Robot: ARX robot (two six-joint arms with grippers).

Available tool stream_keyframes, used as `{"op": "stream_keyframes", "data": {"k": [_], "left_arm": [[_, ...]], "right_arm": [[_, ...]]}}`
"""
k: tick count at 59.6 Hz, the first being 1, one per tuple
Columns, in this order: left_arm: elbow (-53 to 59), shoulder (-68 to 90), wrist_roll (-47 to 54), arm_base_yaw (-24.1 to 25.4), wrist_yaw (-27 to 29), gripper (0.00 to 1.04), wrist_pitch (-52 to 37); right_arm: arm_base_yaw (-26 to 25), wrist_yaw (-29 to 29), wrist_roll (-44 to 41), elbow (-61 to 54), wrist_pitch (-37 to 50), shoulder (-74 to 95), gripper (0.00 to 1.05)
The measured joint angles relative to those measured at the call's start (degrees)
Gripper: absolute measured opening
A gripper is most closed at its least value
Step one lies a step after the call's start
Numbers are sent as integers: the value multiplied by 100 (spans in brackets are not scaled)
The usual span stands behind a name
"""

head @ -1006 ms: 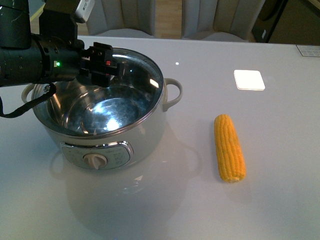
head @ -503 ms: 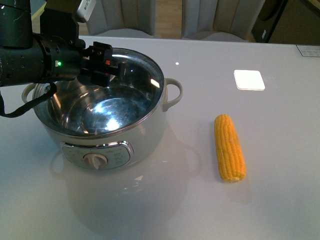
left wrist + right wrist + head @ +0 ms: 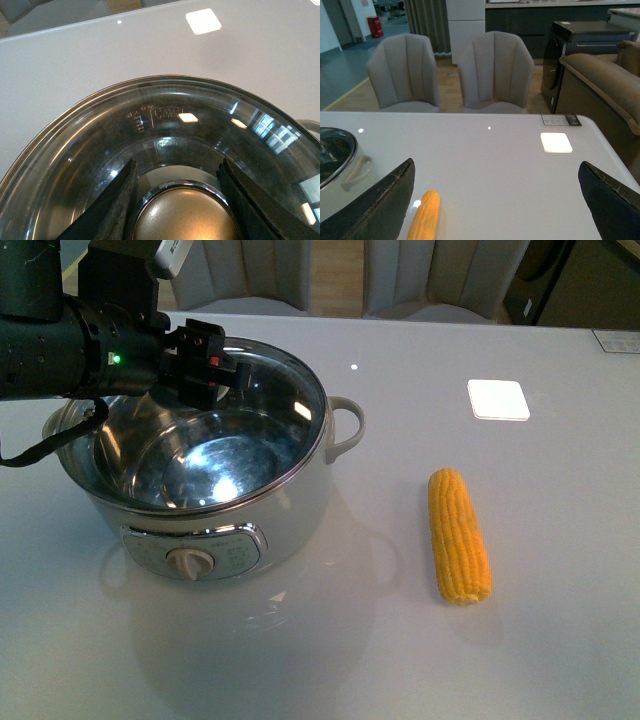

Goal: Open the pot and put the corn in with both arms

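Plainly, the biggest thing before me was the glossy white table (image 3: 520,640). The pot (image 3: 300,510) stood on its left part: a round white body, a shiny steel bowl throwing back the light, and a pale loop handle on each side. My left gripper (image 3: 177,166) hung over the pot's far left side, its two black fingers (image 3: 120,200) pinching the knob (image 3: 182,215) of the glass lid (image 3: 165,100). The lid sat above the pot's mouth, and I could not tell whether its edge touched the rim. The corn (image 3: 459,535) lay on the table well apart from the pot, to its right. It was a bare yellow-orange cob with neat rows of kernels, its narrow end pointing away from me. My right gripper (image 3: 496,167) hung above the table with its jaws spread wide, gripping nothing, the cob below it.

As for writing, the panel around the front dial (image 3: 190,562) carried marks too small to read. Faint etched marks on the lid's glass and a printed card (image 3: 560,120) at the table's far edge were likewise illegible.
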State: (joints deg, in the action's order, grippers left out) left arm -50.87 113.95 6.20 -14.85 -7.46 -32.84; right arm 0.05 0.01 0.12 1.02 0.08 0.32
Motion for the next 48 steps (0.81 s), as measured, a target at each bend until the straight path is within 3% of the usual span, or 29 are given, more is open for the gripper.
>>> {"op": "stream_keyframes", "data": {"k": [34,48], "left_arm": [[-55,-837,186,223,-4,43,448],[105,-1274,302,741,-76,43,533]], "right_arm": [[0,0,0,0,0,0,96],[0,0,0,0,0,0,96]]}}
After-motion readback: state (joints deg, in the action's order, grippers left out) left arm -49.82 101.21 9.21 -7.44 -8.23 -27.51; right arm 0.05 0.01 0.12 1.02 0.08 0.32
